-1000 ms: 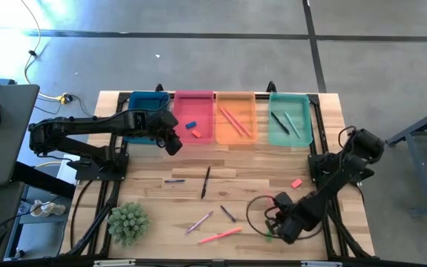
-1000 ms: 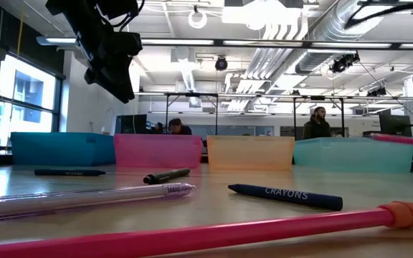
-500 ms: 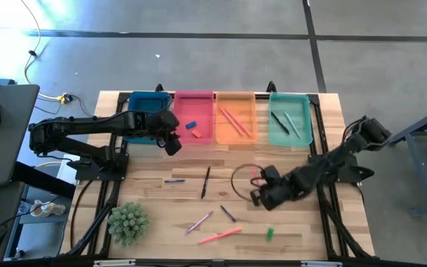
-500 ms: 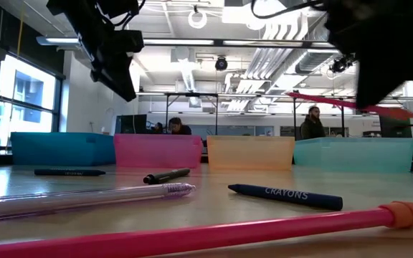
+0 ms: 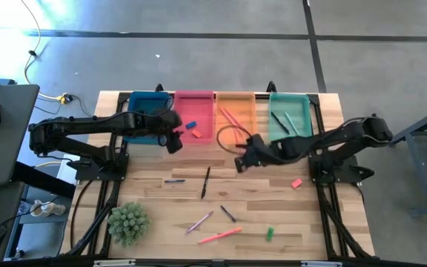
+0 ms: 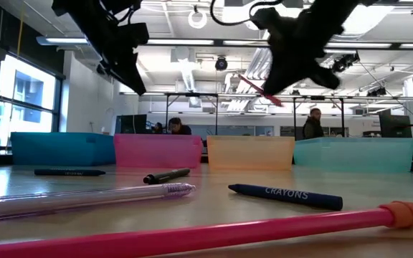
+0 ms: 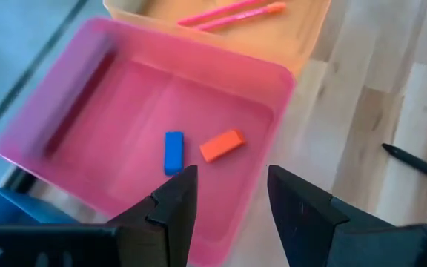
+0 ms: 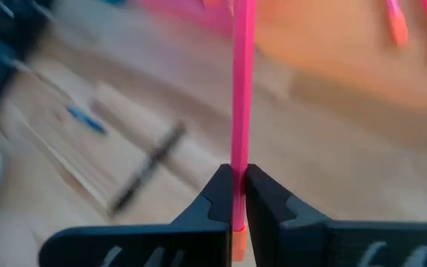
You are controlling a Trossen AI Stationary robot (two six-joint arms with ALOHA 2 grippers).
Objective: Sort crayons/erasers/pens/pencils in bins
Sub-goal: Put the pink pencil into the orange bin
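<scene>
Four bins stand in a row at the far edge: blue [image 5: 148, 115], pink [image 5: 193, 111], orange [image 5: 236, 117] and teal [image 5: 290, 119]. A blue eraser [image 7: 173, 152] and a red eraser [image 7: 222, 145] lie in the pink bin. My left gripper [image 5: 173, 142] hangs open over that bin's near left corner. My right gripper [image 5: 242, 163], raised over the table just in front of the orange bin, is shut on a pink pencil [image 6: 260, 89]. A pink eraser [image 5: 296, 183] and a green eraser [image 5: 269, 233] lie on the table. My right gripper pinches the pink pencil [image 8: 240, 159] between its two fingers, close to its orange rubber end [image 8: 236, 241]. The shaft sticks out sideways from the fingertips, crosswise to them. The gripper slants down, and the pencil is lifted clear of the table.
On the table lie a black pen [image 5: 205, 182], a blue crayon [image 5: 174, 180], a dark crayon [image 5: 228, 213], a purple pen [image 5: 199, 222] and another pink pencil [image 5: 219, 236]. A green plant [image 5: 128, 222] stands near left. Pencils lie in the orange bin, pens in the teal one.
My right gripper has swung from the table's near right corner up and toward the far edge and the left, carrying the pink pencil clear of the table to just in front of the orange bin. My left gripper has rolled in place over the pink bin.
</scene>
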